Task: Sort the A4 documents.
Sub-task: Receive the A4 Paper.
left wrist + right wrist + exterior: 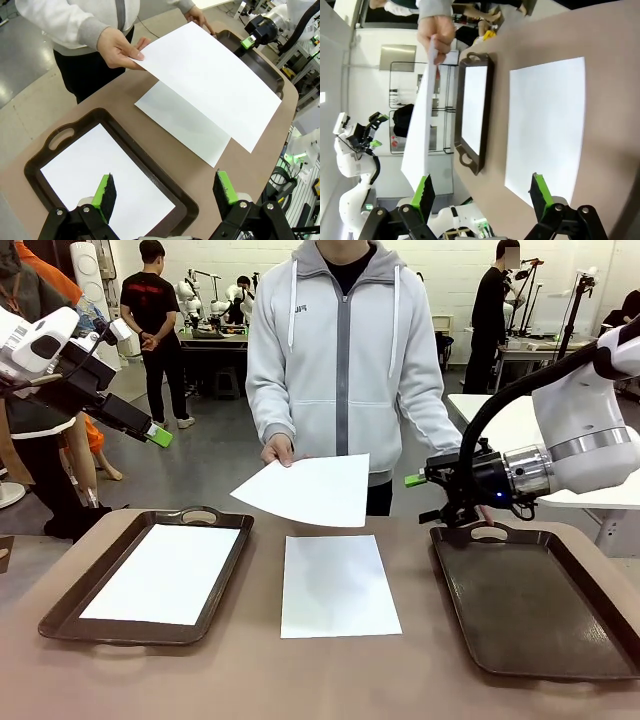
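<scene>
Likely light and floppy: pinch thin white paper sheet point(310, 490) at free edge; left pincer point(165, 185), right pincer point(481, 185) spread, empty.

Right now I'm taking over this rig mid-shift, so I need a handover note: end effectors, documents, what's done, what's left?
Left end effector: open, empty, raised on the left tray's side.
Right end effector: open, empty, by the right tray's far handle.
Documents: first sheet in the left tray, second sheet on the table between trays, third sheet in the person's hand.
Done: first sheet trayed. Left: the other two.
</scene>
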Controlling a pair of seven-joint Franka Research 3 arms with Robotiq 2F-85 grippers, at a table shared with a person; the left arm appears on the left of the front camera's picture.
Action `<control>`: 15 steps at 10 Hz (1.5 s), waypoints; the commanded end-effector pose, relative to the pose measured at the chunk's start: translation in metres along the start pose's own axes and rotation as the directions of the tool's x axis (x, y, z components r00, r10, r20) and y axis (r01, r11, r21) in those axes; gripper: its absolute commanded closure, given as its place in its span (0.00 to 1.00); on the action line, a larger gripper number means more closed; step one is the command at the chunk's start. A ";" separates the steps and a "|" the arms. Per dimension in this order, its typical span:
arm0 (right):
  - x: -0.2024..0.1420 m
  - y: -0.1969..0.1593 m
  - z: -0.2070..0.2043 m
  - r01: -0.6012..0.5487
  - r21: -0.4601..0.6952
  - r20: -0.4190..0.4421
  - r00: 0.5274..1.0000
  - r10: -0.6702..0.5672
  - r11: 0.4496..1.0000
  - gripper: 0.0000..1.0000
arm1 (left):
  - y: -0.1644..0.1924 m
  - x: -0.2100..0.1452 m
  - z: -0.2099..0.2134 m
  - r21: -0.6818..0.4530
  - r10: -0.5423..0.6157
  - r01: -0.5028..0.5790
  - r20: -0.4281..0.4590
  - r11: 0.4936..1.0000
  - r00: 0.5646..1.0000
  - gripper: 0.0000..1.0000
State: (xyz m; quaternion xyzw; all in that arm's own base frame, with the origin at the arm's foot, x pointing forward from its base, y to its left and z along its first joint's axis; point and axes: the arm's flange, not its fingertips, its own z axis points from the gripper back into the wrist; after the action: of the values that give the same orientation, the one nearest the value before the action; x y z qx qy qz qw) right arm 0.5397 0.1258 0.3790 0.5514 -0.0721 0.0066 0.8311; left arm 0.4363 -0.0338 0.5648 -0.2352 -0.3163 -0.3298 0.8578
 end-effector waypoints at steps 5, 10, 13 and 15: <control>0.007 0.004 -0.039 0.082 0.219 -0.022 0.997 -0.080 0.972 0.00 | 0.000 0.000 0.000 0.000 -0.001 0.001 0.000 1.000 1.000 0.00; 0.004 0.008 -0.080 0.138 0.283 -0.089 0.989 -0.117 0.949 0.00 | 0.000 0.000 0.000 0.000 -0.001 0.001 0.000 1.000 1.000 0.00; 0.003 0.016 -0.096 0.135 0.304 -0.101 0.989 -0.109 0.943 0.00 | 0.000 0.000 0.000 0.000 -0.001 0.001 0.000 1.000 1.000 0.00; 0.006 0.018 -0.105 0.131 0.313 -0.098 0.990 -0.105 0.941 0.00 | 0.000 0.000 0.000 0.000 -0.001 0.001 0.000 1.000 1.000 0.00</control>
State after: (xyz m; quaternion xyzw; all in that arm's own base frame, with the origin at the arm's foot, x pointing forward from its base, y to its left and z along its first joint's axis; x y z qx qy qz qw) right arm 0.5472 0.2190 0.3593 0.6695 0.0001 0.0005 0.7428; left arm 0.4363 -0.0338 0.5648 -0.2352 -0.3163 -0.3298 0.8578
